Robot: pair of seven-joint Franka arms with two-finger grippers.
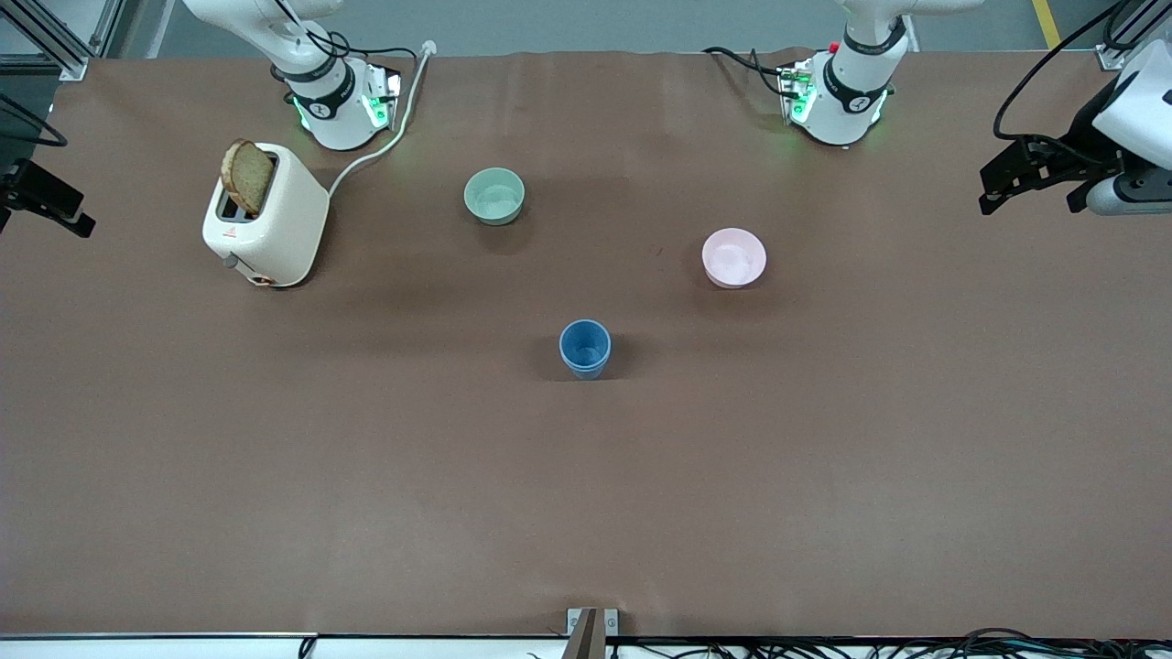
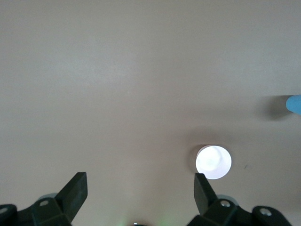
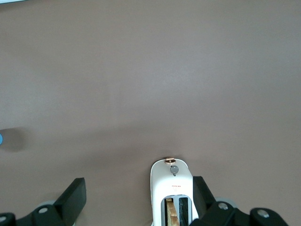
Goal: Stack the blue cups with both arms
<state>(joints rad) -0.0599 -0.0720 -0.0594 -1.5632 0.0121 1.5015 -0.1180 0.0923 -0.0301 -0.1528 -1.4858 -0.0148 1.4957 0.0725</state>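
Up high over the table (image 1: 586, 513), left gripper (image 2: 141, 175): both black fingers (image 2: 75, 190) spread wide, nothing between them but bare brown surface. Same story for the right gripper (image 3: 138, 181): fingers (image 3: 73, 195) wide apart, gripping nothing. Both arms holding off, clear of the cups.

Now the blue cups (image 1: 584, 348): upright near the middle of the table, reading as one blue shape with a doubled edge low on the wall, so apparently nested. Well apart from either pair of fingers. Only a sliver of blue at the edge of the left wrist view (image 2: 294, 104), far outside the finger gap, out past the finger closest to the pink bowl. Another sliver at the edge of the right wrist view (image 3: 1, 139), again wide of the gap, well clear of the nearest fingertip.

Pink bowl (image 1: 733, 257): below the left gripper, just ahead of one fingertip and slightly outside the gap, open side up. Farther from the front camera than the cups, toward the left arm's end.

White toaster (image 1: 265, 215): under the right gripper, inside the gap but crowded close to one finger, lever end pointing away from the fingers. Slice of brown bread (image 1: 247, 176) standing up out of one slot.

Pale green bowl (image 1: 494, 195): between toaster and pink bowl, not under either pair of fingers.
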